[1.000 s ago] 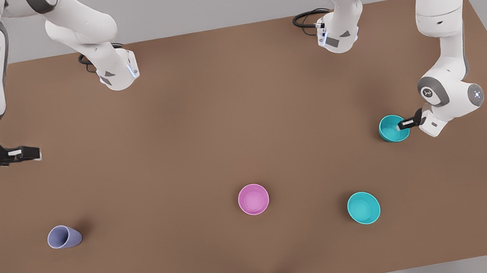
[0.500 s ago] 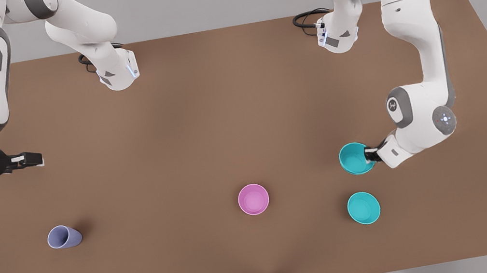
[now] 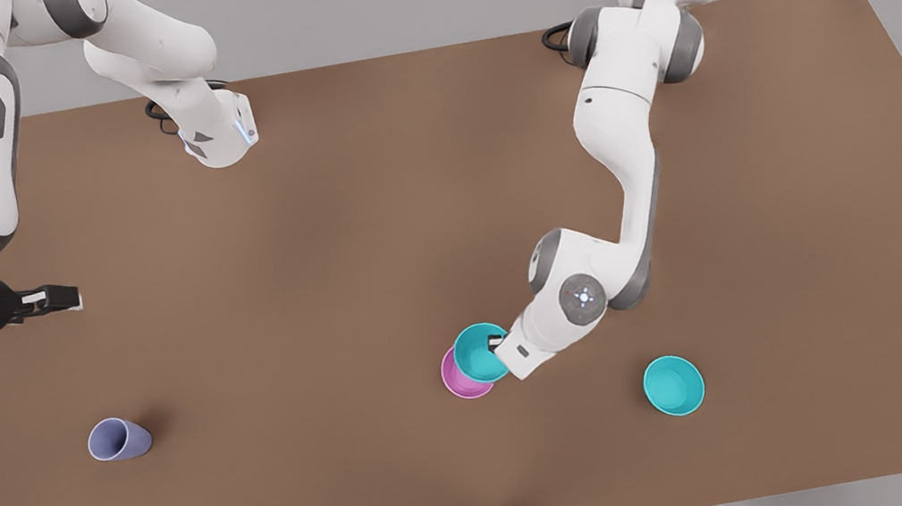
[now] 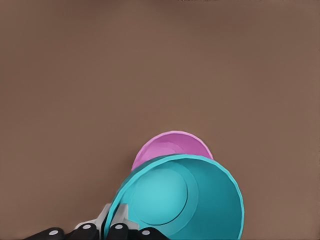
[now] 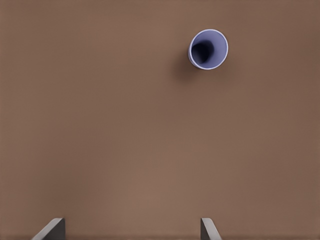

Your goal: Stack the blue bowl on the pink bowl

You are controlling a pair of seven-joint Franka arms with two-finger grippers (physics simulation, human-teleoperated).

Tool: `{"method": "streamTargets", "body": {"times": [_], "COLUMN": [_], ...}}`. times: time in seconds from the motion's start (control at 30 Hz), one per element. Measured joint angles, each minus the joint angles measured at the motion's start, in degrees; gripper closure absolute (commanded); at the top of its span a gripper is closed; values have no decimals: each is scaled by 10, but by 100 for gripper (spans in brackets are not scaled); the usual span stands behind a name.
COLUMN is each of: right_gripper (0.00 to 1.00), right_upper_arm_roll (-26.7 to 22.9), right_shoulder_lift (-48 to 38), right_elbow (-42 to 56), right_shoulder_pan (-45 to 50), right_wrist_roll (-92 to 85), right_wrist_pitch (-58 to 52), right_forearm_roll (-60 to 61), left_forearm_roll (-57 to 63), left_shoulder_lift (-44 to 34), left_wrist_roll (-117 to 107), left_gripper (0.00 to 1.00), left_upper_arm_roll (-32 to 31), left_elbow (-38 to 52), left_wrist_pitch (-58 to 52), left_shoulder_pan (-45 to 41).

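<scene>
My left gripper (image 3: 500, 342), on the arm at the front view's right, is shut on the rim of the blue bowl (image 3: 479, 352). It holds that teal bowl in the air over the pink bowl (image 3: 457, 384), overlapping most of it. In the left wrist view the blue bowl (image 4: 186, 199) hangs tilted in front of the pink bowl (image 4: 172, 144), with one finger inside the rim and one outside (image 4: 114, 226). The pink bowl's far edge shows past it. My right gripper (image 3: 56, 299) waits open above the table at the front view's left.
A second teal bowl (image 3: 674, 385) sits on the brown table (image 3: 326, 264) to the front view's right of the pink one. A lavender cup (image 3: 118, 439) stands at the front view's left, and below the right gripper (image 5: 208, 48).
The left arm has carried the blue bowl from the table's right side toward the front view's left, to just over the pink bowl. The right arm has stayed put.
</scene>
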Motion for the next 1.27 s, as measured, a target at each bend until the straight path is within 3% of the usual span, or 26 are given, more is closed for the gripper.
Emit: {"method": "streamTargets", "body": {"times": [0.6, 0.63, 0.67, 0.7, 0.8, 0.83, 0.97, 1.03, 1.07, 1.13, 1.17, 1.27], "right_gripper": [0, 0, 0, 0, 0, 0, 0, 0, 0, 0, 0, 0], "right_upper_arm_roll": [-1, -1, -1, -1, -1, -1, -1, -1, -1, -1, -1, -1], "right_shoulder_lift": [3, 3, 4, 4, 4, 5, 7, 7, 7, 7, 7, 7], "right_elbow": [0, 0, 0, 0, 0, 0, 0, 0, 0, 0, 0, 1], "right_shoulder_pan": [0, 0, 0, 0, 0, 0, 0, 0, 0, 0, 0, 0], "right_wrist_roll": [-4, -4, -4, -4, -5, -5, -5, -5, -5, -5, -5, -6], "right_wrist_pitch": [0, 0, 0, 0, 0, 0, 0, 0, 0, 0, 0, 0], "right_forearm_roll": [0, 0, 0, 0, -1, -1, -1, -1, -1, -1, -1, -1], "left_forearm_roll": [-3, -4, -5, -7, -17, -10, 34, 87, 107, 153, 170, 200], "left_shoulder_lift": [18, 18, 17, 17, 5, -32, -208, -265, -297, -377, -409, -438], "left_wrist_roll": [-197, -203, -208, -211, -211, -210, -182, -144, -126, -93, -79, -43], "left_gripper": [79, 56, 9, 0, 0, 0, 0, 0, 0, 0, 0, 0], "left_upper_arm_roll": [-22, -22, -23, -23, -19, -6, 176, 228, 218, 49, -6, -56], "left_elbow": [-15, -15, -15, -15, -17, -34, -52, -53, -66, -141, -180, -214], "left_wrist_pitch": [67, 66, 66, 64, 47, 21, -177, -262, -294, -322, -321, -326], "left_shoulder_pan": [-9, -9, -9, -9, -8, -4, 6, 7, 28, 160, 203, 238]}}
